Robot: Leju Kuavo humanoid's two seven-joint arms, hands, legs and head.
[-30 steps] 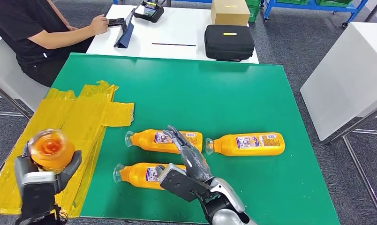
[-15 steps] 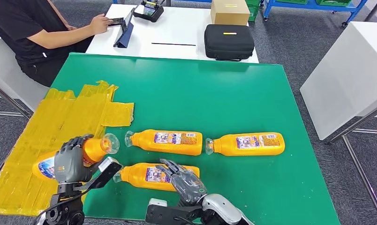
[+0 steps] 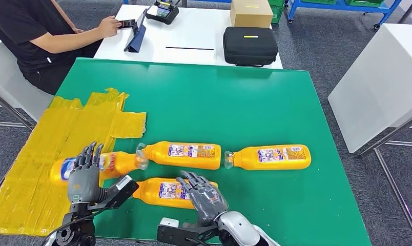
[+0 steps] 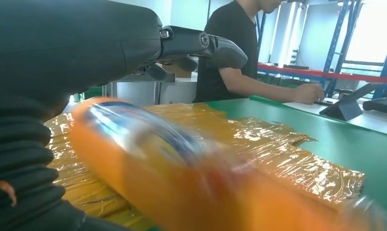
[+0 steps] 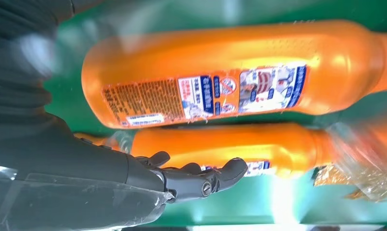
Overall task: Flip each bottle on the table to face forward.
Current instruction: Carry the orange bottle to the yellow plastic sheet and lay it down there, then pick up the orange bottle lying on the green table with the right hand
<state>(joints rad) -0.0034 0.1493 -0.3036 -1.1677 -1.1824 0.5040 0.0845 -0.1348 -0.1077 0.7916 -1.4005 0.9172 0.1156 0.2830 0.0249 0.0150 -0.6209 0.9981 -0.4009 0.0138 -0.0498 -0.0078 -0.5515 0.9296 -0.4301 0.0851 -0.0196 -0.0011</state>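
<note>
Several orange bottles lie on their sides on the green table [image 3: 245,102]. One bottle [image 3: 117,163] lies half on the yellow film, its cap touching the cap of the middle bottle [image 3: 186,155]; it is blurred in the left wrist view [image 4: 182,178]. My left hand [image 3: 85,177] stands just in front of it, fingers spread upward, holding nothing. A third bottle [image 3: 270,156] lies to the right. The near bottle [image 3: 160,189] shows its label in the right wrist view [image 5: 220,72]. My right hand [image 3: 204,193] hovers over its base end with fingers [image 5: 215,175] spread.
Crinkled yellow film [image 3: 76,128] covers the table's left part. A person [image 3: 35,31] sits at the back left by a white table [image 3: 193,38] holding a tablet, a controller, a black case [image 3: 250,46] and a cardboard box [image 3: 251,13]. Another white table [image 3: 383,77] stands right.
My left hand brought its bottle down from a raised grip, laid it on its side left of the middle bottle, and opened. My right hand drew back low over the near bottle.
</note>
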